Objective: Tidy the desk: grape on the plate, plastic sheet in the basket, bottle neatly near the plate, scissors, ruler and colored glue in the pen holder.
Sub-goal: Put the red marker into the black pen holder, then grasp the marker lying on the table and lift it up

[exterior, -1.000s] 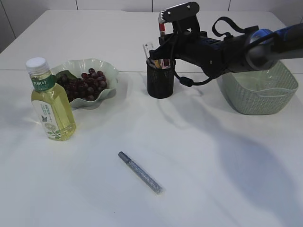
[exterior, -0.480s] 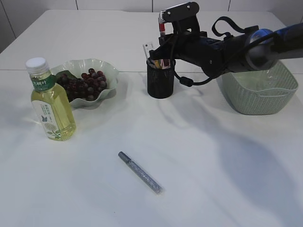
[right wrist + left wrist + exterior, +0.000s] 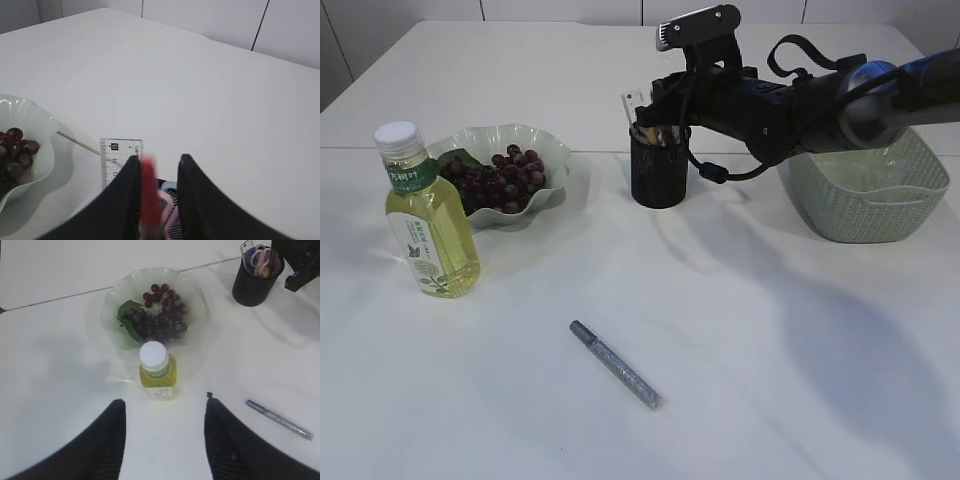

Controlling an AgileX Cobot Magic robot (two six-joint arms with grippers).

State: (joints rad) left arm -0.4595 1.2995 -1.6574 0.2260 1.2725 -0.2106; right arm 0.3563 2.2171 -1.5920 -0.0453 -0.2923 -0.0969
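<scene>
I see right pincer (image 3: 159, 172) over the pen holder (image 3: 659, 165), upper centre, jaws slightly apart around red glue stick (image 3: 148, 192); left pincer (image 3: 165, 440) wide, empty.

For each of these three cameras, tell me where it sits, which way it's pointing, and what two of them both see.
Exterior: raised at the table's front, slanting down; right arm reaches over the pen holder.
Left wrist: high above, looking down on bottle and plate; left gripper open at the bottom edge.
Right wrist: just above the holder, facing the far edge; right gripper straddles a blurred red stick.
Shared: exterior and left wrist both show bottle, grapes, silver pen.
</scene>
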